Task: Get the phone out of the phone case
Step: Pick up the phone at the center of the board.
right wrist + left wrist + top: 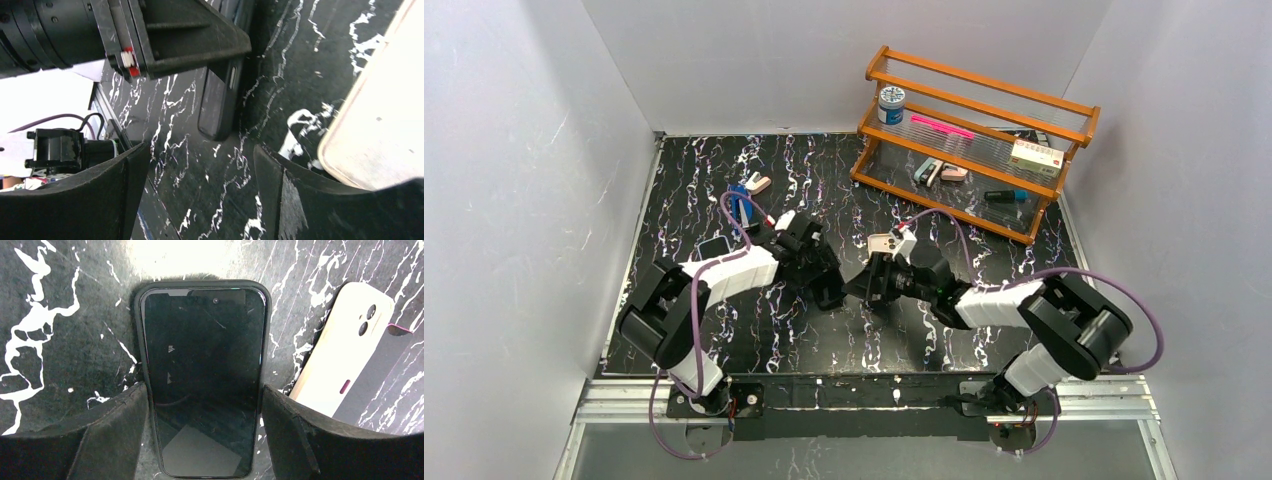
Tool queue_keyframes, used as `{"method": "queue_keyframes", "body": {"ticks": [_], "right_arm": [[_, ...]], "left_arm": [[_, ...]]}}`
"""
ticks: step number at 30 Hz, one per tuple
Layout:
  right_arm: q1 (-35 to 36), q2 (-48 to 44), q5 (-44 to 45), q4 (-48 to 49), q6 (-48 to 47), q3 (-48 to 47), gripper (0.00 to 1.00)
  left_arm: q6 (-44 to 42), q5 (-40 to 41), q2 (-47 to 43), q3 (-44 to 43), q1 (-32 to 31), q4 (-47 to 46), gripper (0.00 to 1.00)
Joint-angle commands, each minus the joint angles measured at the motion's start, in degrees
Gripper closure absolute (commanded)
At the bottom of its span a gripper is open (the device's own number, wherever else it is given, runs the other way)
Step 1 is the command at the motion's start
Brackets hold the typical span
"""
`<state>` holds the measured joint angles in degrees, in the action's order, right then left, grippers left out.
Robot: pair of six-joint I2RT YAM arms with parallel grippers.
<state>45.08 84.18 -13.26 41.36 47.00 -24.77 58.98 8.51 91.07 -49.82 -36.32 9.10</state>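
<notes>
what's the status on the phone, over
Left gripper shut on phone, not yet out of case. Right gripper open, empty, close by. Cream case beside phone, not touching.

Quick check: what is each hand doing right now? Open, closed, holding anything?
Left hand: closed on the sides of the phone case, phone inside it.
Right hand: open, holding nothing.

The black marbled table carries a cased phone, a cream case and a wooden rack.
</notes>
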Motion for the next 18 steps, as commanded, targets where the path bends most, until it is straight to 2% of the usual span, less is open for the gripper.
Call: {"method": "queue_keyframes", "body": {"ticks": [1, 7, 10, 13, 18], "right_arm": [[1.34, 4.09, -0.85, 5.82, 1.02, -4.65, 0.18], [1.76, 10.61, -1.87, 8.31, 1.78, -8.05, 0.25], [1.82, 13.19, -3.28, 10.00, 2.03, -9.12, 0.32], [1.82, 13.53, -4.67, 12.02, 2.51, -9.18, 0.47], [1.24, 11.38, -6.98, 15.74, 4.50, -7.84, 0.76]], "left_arm": [[2.58, -3.54, -4.76, 2.10, 0.36, -2.56, 0.71], [3.94, -5.50, -7.96, 4.13, 0.59, -4.61, 0.71], [4.12, -5.86, -9.49, 5.02, 0.63, -5.44, 0.71], [3.93, -5.95, -11.01, 5.65, 0.80, -5.56, 0.69], [1.21, -6.20, -14.67, 7.46, 2.16, -6.85, 0.55]]}}
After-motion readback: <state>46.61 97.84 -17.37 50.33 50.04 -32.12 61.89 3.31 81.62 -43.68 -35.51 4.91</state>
